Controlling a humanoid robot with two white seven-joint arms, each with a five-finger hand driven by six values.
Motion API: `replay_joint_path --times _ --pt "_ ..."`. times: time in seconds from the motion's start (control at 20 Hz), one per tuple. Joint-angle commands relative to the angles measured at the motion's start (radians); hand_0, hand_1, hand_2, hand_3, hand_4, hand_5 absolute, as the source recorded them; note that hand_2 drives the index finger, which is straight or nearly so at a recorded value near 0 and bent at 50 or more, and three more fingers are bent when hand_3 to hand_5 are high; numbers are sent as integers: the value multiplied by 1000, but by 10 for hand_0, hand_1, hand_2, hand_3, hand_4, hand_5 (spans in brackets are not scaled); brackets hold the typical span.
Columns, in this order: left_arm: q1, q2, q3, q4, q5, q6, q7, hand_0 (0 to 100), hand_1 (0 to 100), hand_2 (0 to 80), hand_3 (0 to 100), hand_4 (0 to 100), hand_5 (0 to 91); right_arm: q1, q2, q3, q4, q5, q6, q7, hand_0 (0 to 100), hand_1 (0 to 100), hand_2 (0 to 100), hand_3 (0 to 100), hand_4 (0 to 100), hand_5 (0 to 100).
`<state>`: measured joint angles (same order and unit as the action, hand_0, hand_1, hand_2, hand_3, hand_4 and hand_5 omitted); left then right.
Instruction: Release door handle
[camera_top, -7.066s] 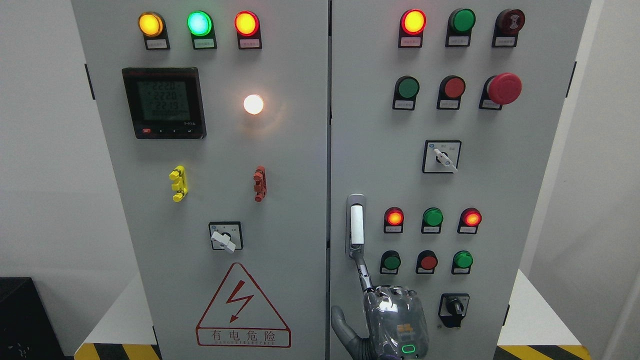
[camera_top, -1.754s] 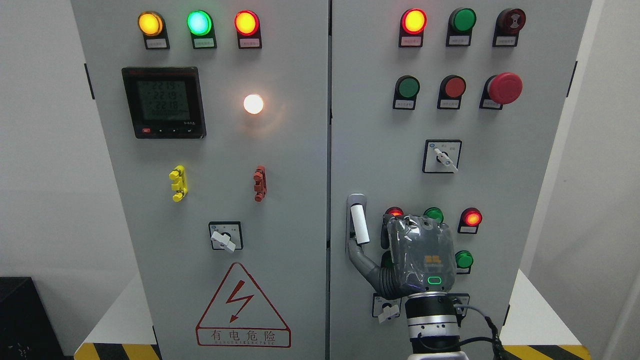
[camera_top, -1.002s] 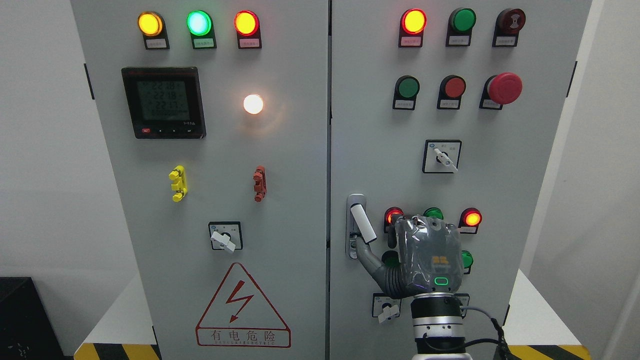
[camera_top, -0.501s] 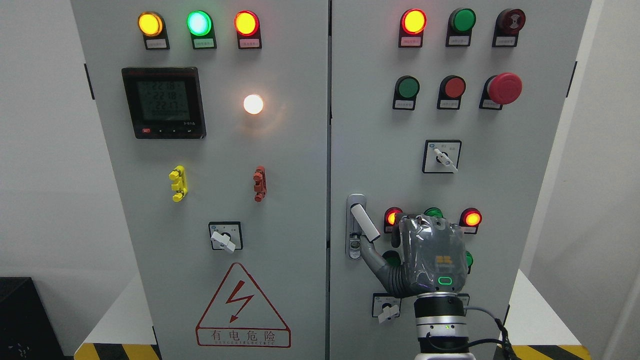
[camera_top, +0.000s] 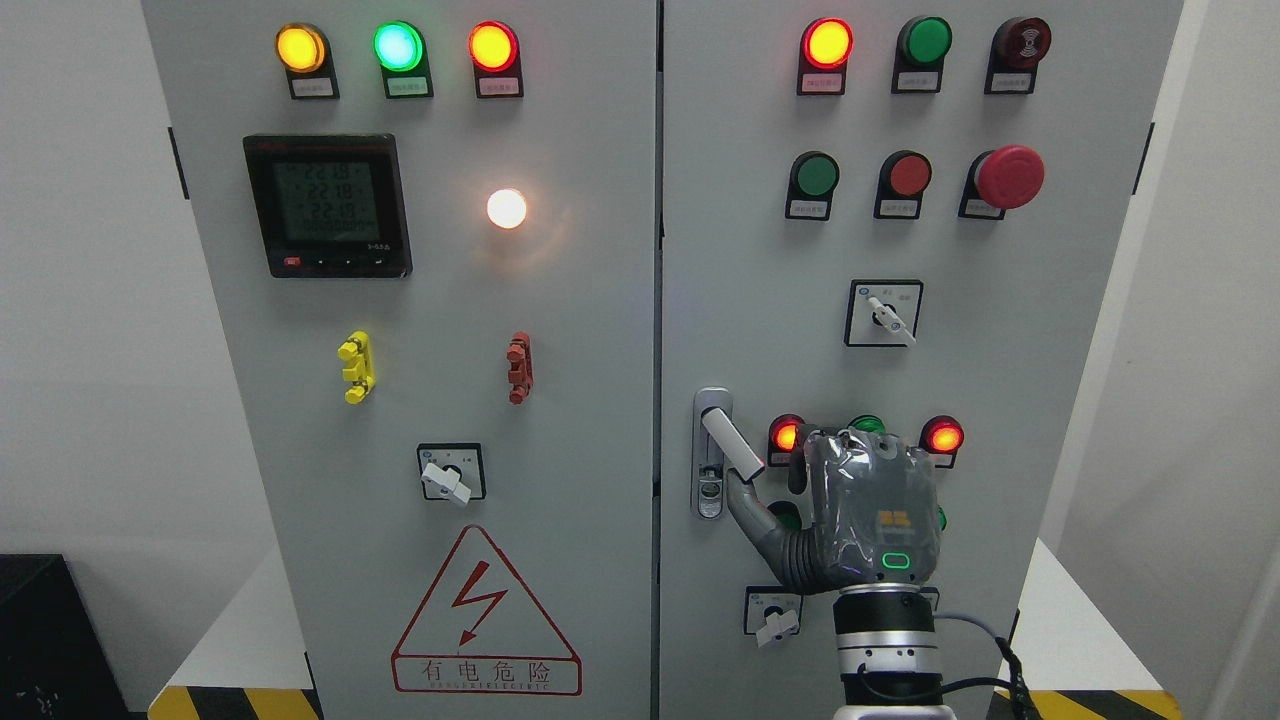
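Head view: the right hand (camera_top: 870, 515) rises from the bottom edge right of the middle, its back toward the camera, in front of the lower half of the right cabinet door (camera_top: 920, 350). The door handle (camera_top: 730, 445) sits near that door's left edge, its white lever swung out of the metal recess (camera_top: 710, 455) and tilted, upper end at the recess, lower end pointing down to the right. The thumb (camera_top: 752, 510) reaches up and left from the palm and its tip meets the lower end of the lever from below. The other fingers curl over the top of the palm toward the door, to the right of the lever and apart from it; whether they grip anything cannot be told from behind. So the handle lies up and left of the hand, touched only at the thumb tip as far as the picture shows.

The hand covers part of a row of lamps: a red lit lamp (camera_top: 785, 436) shows just left of the knuckles, another red lamp (camera_top: 942, 436) just right of them. A small selector switch (camera_top: 772, 612) sits below the thumb, beside the wrist. The left door (camera_top: 420, 350) carries a digital meter (camera_top: 328, 205) and a red warning triangle (camera_top: 486, 615).
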<state>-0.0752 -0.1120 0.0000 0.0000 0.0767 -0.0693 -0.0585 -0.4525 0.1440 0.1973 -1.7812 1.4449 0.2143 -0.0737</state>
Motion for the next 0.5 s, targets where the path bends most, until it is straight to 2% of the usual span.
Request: replay_joint_path --times 0.0,0.45 --pt "0 0 -21 -20 0 0 0 0 0 21 93 14 0 0 0 -10 -15 0 -1 2 325 381 800 1000 987 928" --pt "0 0 -21 -20 0 0 0 0 0 22 92 13 0 -6 -1 -10 -18 0 -1 3 327 382 799 1000 988 928"
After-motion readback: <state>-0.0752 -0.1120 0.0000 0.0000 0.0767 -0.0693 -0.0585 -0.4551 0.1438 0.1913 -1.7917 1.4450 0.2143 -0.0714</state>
